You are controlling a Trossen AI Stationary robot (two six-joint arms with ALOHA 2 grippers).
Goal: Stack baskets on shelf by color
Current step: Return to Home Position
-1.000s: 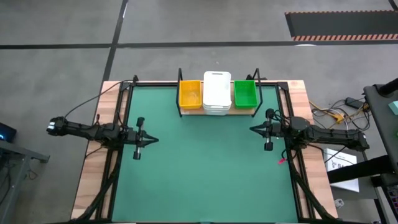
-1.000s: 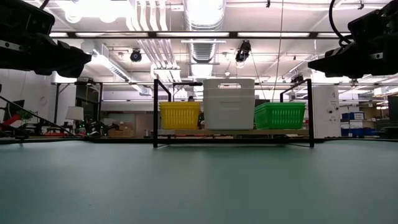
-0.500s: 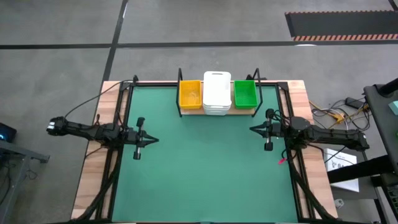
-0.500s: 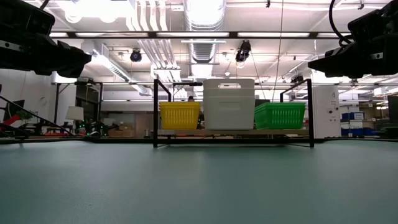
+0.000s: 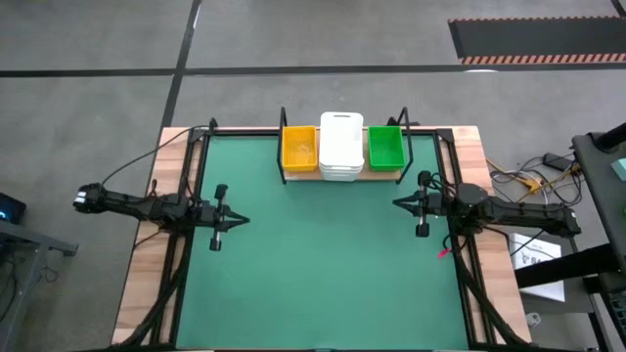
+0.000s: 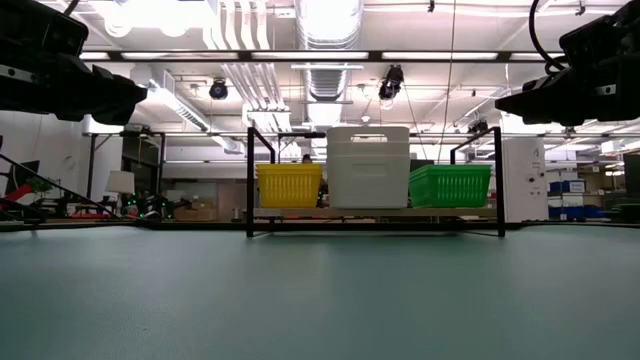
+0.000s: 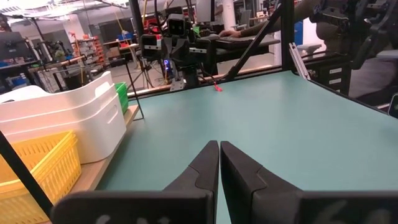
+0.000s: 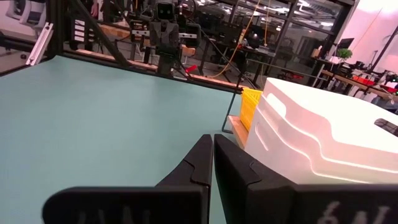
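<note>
I'm seeing every visible basket on the shelf (image 5: 377, 174) at the far edge of the mat (image 5: 323, 274): yellow stack (image 5: 299, 148) left, white stack (image 5: 341, 145) middle, green stack (image 5: 384, 147) right, packed side by side. I'm not getting a count per stack. They're nesting, so from above I'm mostly seeing top baskets, and in the low view yellow and green are each reading about one basket tall, with white standing taller. The left wrist view is cutting the yellow stack off at the frame edge, and white is hiding most of green. The right wrist view is showing white up close with a sliver of yellow behind it, and green isn't showing. The low view is cropping both arms at the top corners, so fingers aren't readable there. The left gripper (image 5: 241, 221) is hovering over the mat's left side, fingers (image 7: 202, 165) pressed together, carrying nothing. The right gripper (image 5: 397, 203) is hovering over the right side, just nearer than the shelf's right end, fingers (image 8: 199, 158) also pressed together and empty. Checking against one second and half a second ago: nothing is moving, and arms and stacks are sitting exactly where they were.
</note>
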